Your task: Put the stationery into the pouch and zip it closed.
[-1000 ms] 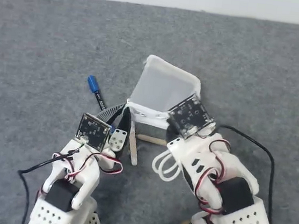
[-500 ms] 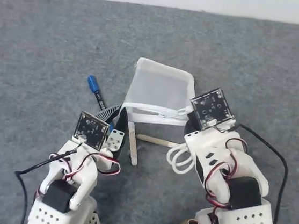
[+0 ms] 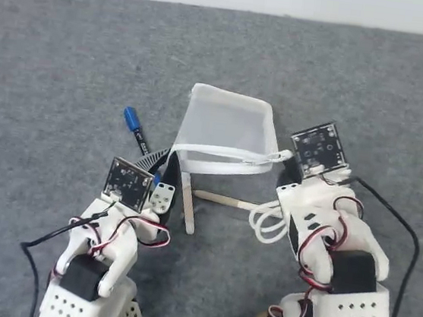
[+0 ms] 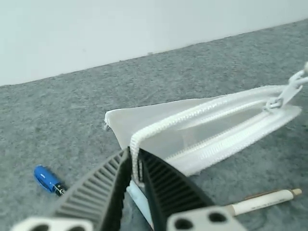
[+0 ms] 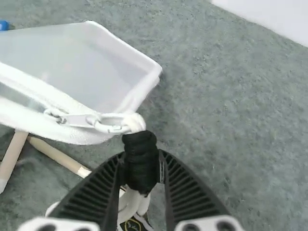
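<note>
- Closest to me, both arms are bent forward over the grey mat (image 3: pixel 70 58), wrists angled in toward each other.
- The left gripper (image 4: pixel 134 156) has its jaws pinched tight on the zipper tape (image 4: pixel 192 118), right at the left corner of the pouch (image 3: pixel 227 126).
- The right gripper (image 5: pixel 140 155) is squeezed onto the black knot (image 5: pixel 139 142) that hangs off the zipper pull (image 5: pixel 91 120). The white cord loops (image 3: pixel 265 222) dangle under it.
- So the pouch is strung between the two grippers. Its mouth edge is lifted and faces the arms, and the body slopes away behind.
- The zip is gaping open, with the slider at the right gripper's end.
- The beige pen (image 3: pixel 222 199) and the white stick (image 3: pixel 188 202) lie on the mat just under the mouth, between the grippers and outside the pouch.
- Farther out, the blue-capped pen (image 3: pixel 135 128) lies on the mat just left of the pouch, also outside it.
</note>
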`<act>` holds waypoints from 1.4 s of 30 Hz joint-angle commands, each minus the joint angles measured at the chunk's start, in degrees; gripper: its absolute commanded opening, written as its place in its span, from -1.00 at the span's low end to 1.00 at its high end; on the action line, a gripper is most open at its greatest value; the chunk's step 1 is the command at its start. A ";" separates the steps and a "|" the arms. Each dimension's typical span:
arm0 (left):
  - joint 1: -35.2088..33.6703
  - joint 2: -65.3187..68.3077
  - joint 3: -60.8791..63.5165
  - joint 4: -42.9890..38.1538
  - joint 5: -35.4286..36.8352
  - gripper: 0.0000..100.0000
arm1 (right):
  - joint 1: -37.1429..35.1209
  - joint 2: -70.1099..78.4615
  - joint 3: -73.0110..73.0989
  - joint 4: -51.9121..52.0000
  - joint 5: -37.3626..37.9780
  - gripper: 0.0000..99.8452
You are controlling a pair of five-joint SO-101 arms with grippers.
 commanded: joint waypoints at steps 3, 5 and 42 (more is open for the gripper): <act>-1.05 -1.05 -3.74 2.29 -0.44 -0.98 | 2.33 -1.80 -0.88 0.13 -0.09 -0.99; -1.05 -1.05 -3.74 2.29 -0.44 -0.98 | 2.07 -1.80 -0.88 0.22 -0.35 -0.99; -0.53 -0.97 1.45 -2.73 3.08 -0.70 | -13.93 -17.10 -2.90 8.84 1.76 -0.99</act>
